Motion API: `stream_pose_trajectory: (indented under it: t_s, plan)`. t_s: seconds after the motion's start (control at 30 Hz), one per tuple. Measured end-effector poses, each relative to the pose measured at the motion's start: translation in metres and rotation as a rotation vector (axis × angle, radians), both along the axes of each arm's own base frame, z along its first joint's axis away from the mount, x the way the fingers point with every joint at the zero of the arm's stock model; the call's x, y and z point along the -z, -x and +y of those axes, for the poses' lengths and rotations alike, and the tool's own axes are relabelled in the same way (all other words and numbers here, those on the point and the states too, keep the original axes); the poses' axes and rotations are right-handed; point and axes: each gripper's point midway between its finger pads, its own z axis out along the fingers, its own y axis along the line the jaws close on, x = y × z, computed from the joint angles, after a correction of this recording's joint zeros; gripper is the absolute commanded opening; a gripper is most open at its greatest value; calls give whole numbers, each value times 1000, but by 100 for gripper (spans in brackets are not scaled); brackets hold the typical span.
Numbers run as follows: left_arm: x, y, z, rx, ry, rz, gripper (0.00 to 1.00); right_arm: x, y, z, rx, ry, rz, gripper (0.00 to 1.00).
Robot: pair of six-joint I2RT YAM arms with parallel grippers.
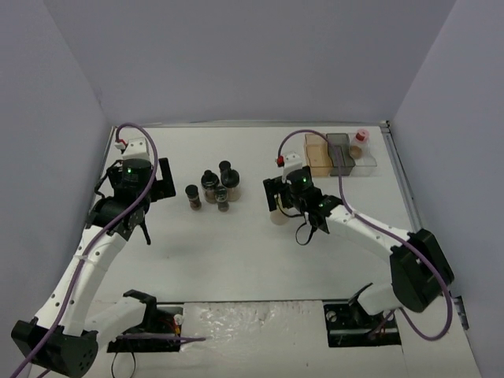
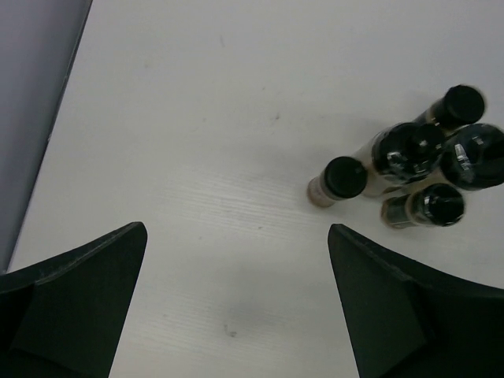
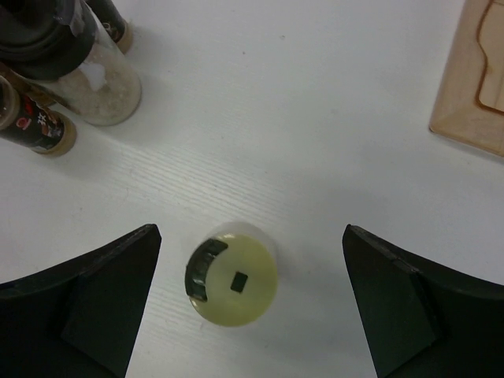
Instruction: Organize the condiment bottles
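Several black-capped spice jars (image 1: 211,187) stand in a tight cluster at mid-table. They also show in the left wrist view (image 2: 405,151) and in the right wrist view (image 3: 55,47). My left gripper (image 1: 163,183) (image 2: 236,228) is open and empty, left of the cluster. A yellow-capped jar (image 1: 277,215) (image 3: 233,283) stands upright, apart from the cluster on its right. My right gripper (image 1: 276,197) (image 3: 252,230) is open above it, with the jar between the fingers and not touching them. A pink-capped jar (image 1: 361,139) stands at the tray.
A tray (image 1: 339,154) with amber, grey and clear compartments sits at the back right; its amber edge (image 3: 471,79) shows in the right wrist view. Walls enclose the table on the left, back and right.
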Motion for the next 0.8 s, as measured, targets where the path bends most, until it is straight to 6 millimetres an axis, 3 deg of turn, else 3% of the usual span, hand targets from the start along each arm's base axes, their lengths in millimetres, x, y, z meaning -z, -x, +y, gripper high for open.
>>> stream_pose_trajectory:
  t_s: [0.13,0.33,0.57,0.8]
  plan:
    - [26,14,18,-45,-59,41,97,12,-8,17,-60,-6,18,89]
    - [23,13,29,-80,-102,25,97,25,-6,22,-96,-6,43,81]
    - [22,13,31,-83,-115,23,97,43,4,15,-95,12,71,69]
    - [23,12,32,-88,-117,26,97,52,10,7,-86,31,87,35]
